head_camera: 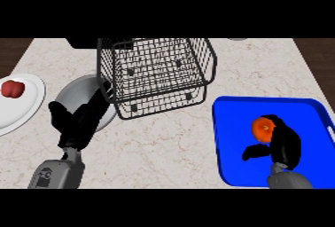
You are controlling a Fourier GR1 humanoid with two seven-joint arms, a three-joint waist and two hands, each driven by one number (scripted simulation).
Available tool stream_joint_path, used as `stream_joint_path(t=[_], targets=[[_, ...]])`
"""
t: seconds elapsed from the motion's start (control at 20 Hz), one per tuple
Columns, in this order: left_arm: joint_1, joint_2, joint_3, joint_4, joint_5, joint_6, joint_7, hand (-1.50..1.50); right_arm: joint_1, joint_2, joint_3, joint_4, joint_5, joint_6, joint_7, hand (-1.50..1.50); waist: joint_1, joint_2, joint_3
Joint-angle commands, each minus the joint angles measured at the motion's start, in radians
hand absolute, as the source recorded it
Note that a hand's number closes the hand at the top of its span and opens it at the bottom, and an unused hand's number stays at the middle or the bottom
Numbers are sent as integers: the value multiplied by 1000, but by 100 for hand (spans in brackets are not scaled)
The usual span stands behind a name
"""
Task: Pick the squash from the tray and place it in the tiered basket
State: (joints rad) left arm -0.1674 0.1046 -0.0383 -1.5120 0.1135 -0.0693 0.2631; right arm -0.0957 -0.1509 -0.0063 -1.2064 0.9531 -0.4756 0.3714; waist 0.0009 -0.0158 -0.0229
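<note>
Here we see our left hand (73,126) open, fingers straight, over a grey bowl (77,91) beside the basket (157,73). On the blue tray (229,133), our right hand (282,144) curls around the orange squash (262,128); its long axis is hidden.

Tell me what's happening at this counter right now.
The robot's right hand is over the blue tray, its fingers curled round an orange squash that has not yet left the tray. The black wire tiered basket stands to the tray's upper left, with nothing in it. The left hand rests open over a grey bowl. A white plate at the far left holds a red fruit.
</note>
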Motion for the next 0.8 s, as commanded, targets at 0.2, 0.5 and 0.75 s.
stream_joint_path(t=[0.2, 0.5, 0.75], targets=[[5, -16, -12, 6, -24, 5, -12, 0, -54, 30, -22, 115, 15, -117, -62, 150, 3, 17, 23], [17, 2, 22, 13, -3, -8, -34, 0, 63, 52, 163, -124, 97, 134, 6, 150, -6, 12, 20], [-18, -1, 19, 15, -1, -3, 12, 0, 59, 44, 304, -221, 133, 394, 21, 150, -8, 9, 20]])
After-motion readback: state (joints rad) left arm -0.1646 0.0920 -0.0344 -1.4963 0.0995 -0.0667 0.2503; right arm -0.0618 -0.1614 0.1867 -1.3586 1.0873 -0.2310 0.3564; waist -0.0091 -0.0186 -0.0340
